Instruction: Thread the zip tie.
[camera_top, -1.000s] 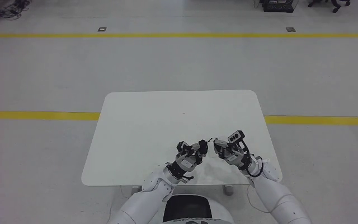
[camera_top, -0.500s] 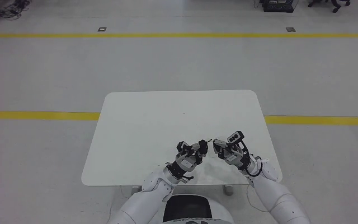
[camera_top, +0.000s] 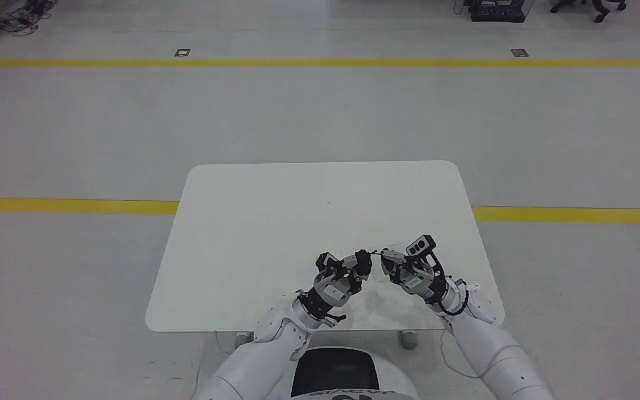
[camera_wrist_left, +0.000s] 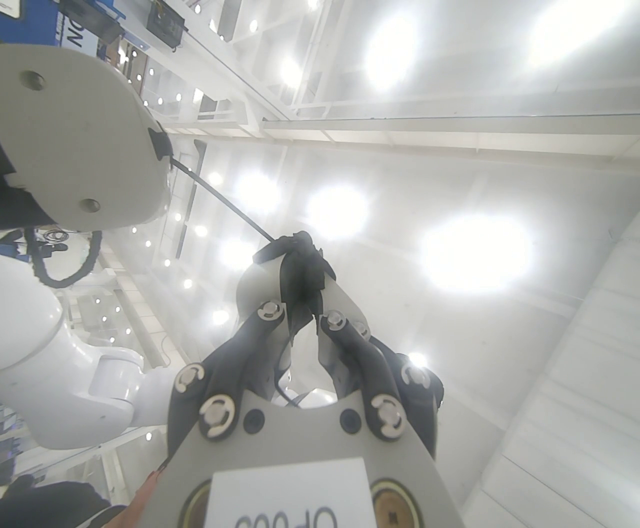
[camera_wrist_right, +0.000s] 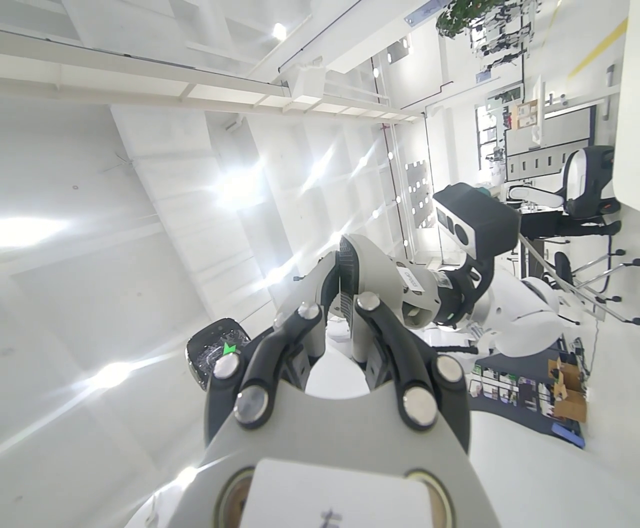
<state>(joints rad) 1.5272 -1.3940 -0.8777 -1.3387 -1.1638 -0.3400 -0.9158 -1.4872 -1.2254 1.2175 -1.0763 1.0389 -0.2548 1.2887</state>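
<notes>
Jaws of both grippers closed on the zip tie (camera_wrist_left: 225, 202), held above the table's (camera_top: 300, 200) near edge.
Left gripper (camera_wrist_left: 300, 252) clamps one end; right gripper (camera_wrist_right: 342, 260) seems to clamp the other. Advise squaring tip to slot, then feeding slowly with the strap taut.
</notes>
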